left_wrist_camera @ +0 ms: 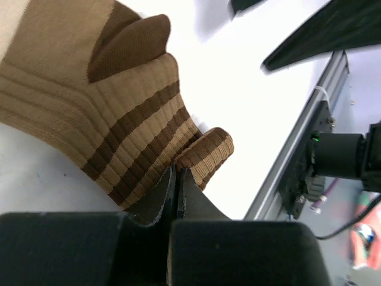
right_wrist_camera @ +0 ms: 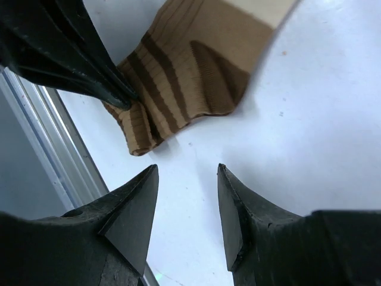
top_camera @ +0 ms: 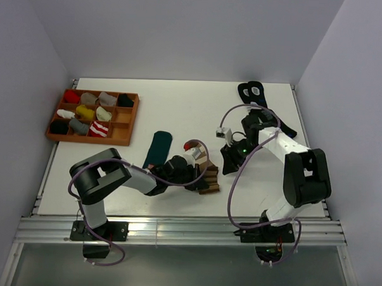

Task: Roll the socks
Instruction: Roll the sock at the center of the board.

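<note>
The brown sock [top_camera: 208, 179] with cream stripes lies bunched on the white table near the front edge. It fills the left wrist view [left_wrist_camera: 113, 101], one end folded over. My left gripper [top_camera: 199, 176] is shut on the brown sock's striped edge, its fingertips [left_wrist_camera: 177, 171] pressed together on the knit. In the right wrist view the sock [right_wrist_camera: 190, 65] lies just ahead, with the left gripper's dark fingers [right_wrist_camera: 89, 65] pinching its corner. My right gripper [right_wrist_camera: 187, 170] hangs open over bare table a little to the sock's right [top_camera: 229, 162], with nothing between its fingers. The dark green sock [top_camera: 158, 148] lies flat to the left.
A wooden tray [top_camera: 128, 118] of rolled socks in compartments sits at the back left. Black socks [top_camera: 252, 91] with pale marks lie at the back right, one partly behind the right arm. The table's metal rail [left_wrist_camera: 297, 155] runs close to the brown sock.
</note>
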`<state>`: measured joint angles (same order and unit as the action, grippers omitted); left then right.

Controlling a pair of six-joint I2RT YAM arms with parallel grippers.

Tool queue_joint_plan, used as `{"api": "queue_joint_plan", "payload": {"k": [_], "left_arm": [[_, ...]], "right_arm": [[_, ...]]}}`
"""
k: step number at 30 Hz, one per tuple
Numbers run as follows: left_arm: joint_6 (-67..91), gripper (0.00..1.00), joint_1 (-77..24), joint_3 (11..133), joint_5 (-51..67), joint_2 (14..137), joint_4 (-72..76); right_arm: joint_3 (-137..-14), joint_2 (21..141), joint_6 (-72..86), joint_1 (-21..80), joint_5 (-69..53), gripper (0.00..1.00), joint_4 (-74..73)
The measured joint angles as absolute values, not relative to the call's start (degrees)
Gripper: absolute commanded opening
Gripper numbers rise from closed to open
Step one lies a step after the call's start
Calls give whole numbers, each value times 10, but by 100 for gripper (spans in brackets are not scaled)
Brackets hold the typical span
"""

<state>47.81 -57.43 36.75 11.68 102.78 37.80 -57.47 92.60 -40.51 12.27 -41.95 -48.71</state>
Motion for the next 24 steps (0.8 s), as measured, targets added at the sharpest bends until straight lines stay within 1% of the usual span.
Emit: {"api": "queue_joint_plan", "payload": {"k": [6,10,13,18,21,24], "left_arm": [[510,0,-557,356,162,1043,412],[533,0,-537,360,208,1061,424],[544,0,-518,379,252,1079,409],[548,0,-496,422,312,1095,338],[548,0,-487,436,333,1096,301],[548,0,-475,448,359,1097,262]], "right_arm": [[-564,884,-419,74,-433,53,-477],[-510,807,-437,75,-427,53,-447],[-467,735,-451,101,-413,54,-420],[-389,626,-474,188,-379,56,-366],[-354,599,-484,242,-359,57,-344],[-337,600,-493,284,-339,57,-328]]}}
